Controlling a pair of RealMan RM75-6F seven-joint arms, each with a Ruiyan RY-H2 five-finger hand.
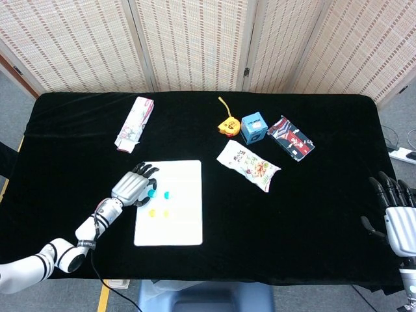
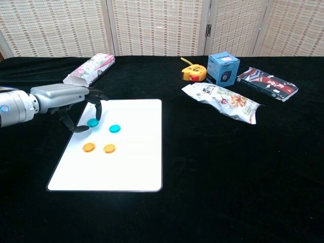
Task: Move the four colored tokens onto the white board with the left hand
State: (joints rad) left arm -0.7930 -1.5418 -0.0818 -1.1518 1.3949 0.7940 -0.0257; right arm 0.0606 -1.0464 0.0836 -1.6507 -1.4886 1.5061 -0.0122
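Tokens, four small round discs, lie on the white board [image 2: 131, 152] near the table's [image 2: 212, 192] front left. Two teal tokens [image 2: 115, 128] sit toward the board's far left edge, two orange tokens [image 2: 109, 148] just nearer the front. The left hand [image 2: 76, 104] reaches over that left edge, fingers curved around one teal disc; whether it actually grips it is hard to make out. The right hand [image 1: 395, 207], at the table's right edge, is cut off by the frame, fingers spread, holding nothing.

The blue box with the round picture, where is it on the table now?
The blue box stands at the far right of centre, between the yellow tape measure and the dark flat packet, behind the snack bag.
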